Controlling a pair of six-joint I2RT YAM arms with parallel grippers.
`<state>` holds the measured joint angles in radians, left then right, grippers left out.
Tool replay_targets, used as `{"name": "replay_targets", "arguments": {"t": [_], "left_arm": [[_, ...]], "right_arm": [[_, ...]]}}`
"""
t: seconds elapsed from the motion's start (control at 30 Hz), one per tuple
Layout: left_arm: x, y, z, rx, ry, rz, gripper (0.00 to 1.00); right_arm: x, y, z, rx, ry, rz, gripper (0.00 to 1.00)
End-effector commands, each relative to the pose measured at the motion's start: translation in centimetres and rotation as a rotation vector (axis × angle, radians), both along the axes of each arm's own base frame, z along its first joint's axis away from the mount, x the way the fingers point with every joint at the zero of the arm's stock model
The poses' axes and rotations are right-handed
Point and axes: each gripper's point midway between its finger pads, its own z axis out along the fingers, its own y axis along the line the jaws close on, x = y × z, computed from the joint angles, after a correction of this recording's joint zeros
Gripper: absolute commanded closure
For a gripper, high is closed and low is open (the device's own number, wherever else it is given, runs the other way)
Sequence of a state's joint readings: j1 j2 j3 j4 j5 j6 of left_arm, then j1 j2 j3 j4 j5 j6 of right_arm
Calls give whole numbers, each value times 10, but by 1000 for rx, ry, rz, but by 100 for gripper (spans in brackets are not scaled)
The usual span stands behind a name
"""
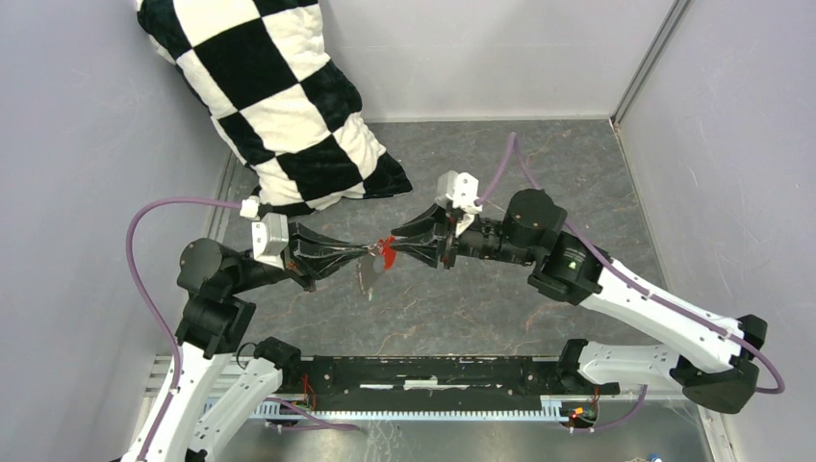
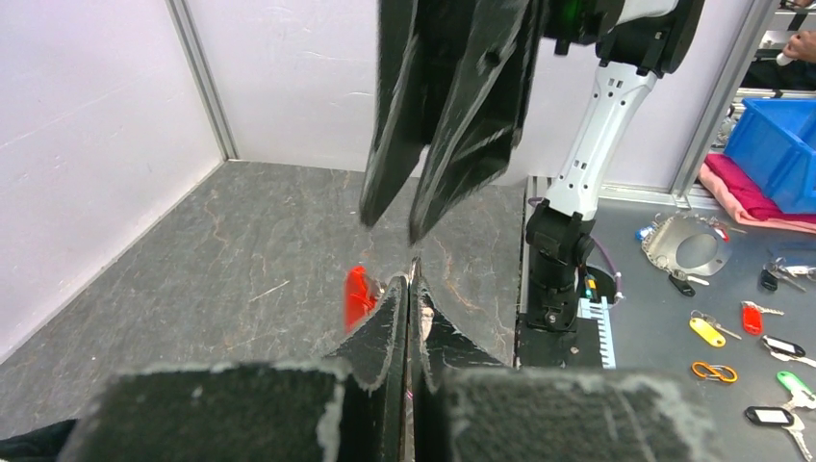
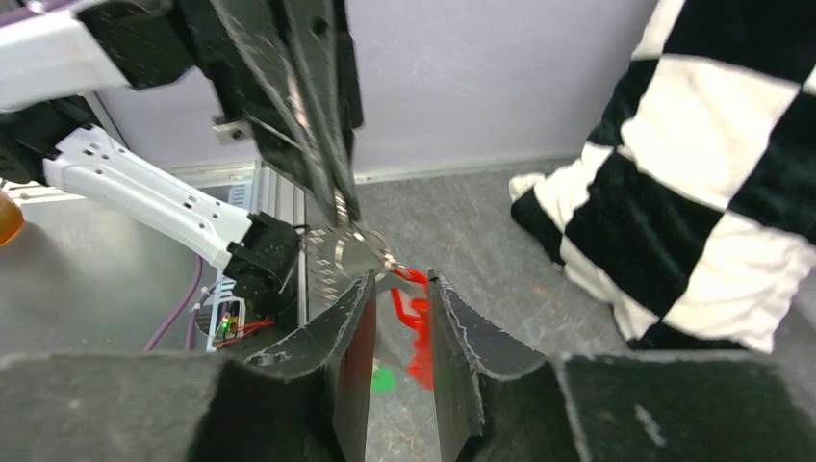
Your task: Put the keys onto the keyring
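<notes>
keyring [image 3: 369, 243] in clenched left hand [image 2: 412, 283], right hand [image 3: 400, 285] parted, green tag [image 3: 384, 379] in right wrist view

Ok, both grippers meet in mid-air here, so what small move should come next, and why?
Probably close the right gripper on the red plastic piece hanging between its open jaws. The left gripper is shut on the thin silver metal keyring, so the right seems to need a firm hold before any threading.

The right tool [image 3: 401, 284] hides part of the red tag [image 3: 420, 337].
</notes>
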<state>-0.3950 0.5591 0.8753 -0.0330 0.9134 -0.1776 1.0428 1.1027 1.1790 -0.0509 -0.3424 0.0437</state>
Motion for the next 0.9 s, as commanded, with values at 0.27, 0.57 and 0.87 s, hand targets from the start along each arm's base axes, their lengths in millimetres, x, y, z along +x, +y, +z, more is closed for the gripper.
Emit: {"name": "replay_targets", "arguments": {"t": [0.27, 0.57, 0.87], "left_arm": [[0, 1, 13, -44, -18, 13, 98], [-10, -1, 13, -27, -36, -46, 98], [-19, -1, 17, -22, -58, -81, 98]], "right_arm": [[-34, 10, 38, 91, -85, 214, 71], [-32, 17, 37, 110, -72, 221, 75], [-31, 19, 27, 103, -54, 222, 75]]}}
